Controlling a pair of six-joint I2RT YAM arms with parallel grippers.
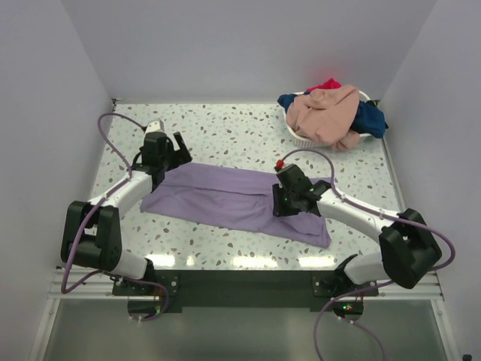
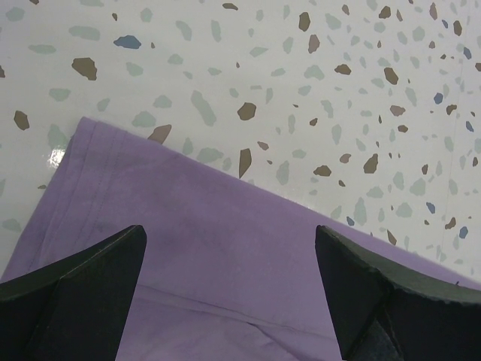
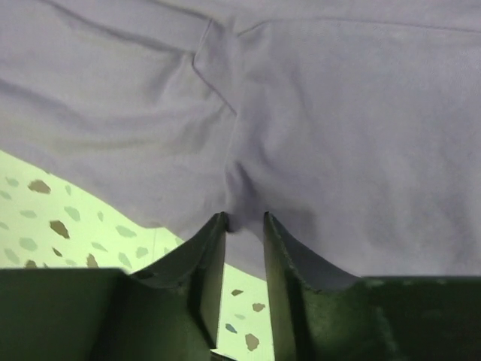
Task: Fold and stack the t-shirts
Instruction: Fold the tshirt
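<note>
A lavender-purple t-shirt (image 1: 225,197) lies spread flat across the middle of the table, folded into a long band. My left gripper (image 1: 179,147) hovers over its far left corner, wide open, with only flat purple cloth (image 2: 188,195) between the fingers (image 2: 229,233). At the shirt's near right part, my right gripper (image 1: 284,207) has its jaws close together on a puckered bunch of the shirt's edge (image 3: 323,135), which sits loose between the fingertips (image 3: 244,219). Peach-pink (image 1: 327,113), navy blue (image 1: 372,116) and red (image 1: 327,83) t-shirts are piled in the basket.
The white oval basket (image 1: 301,138) stands at the back right corner, overflowing with crumpled shirts. White walls close in the speckled table (image 1: 225,128) on three sides. The arm bases sit on the near rail.
</note>
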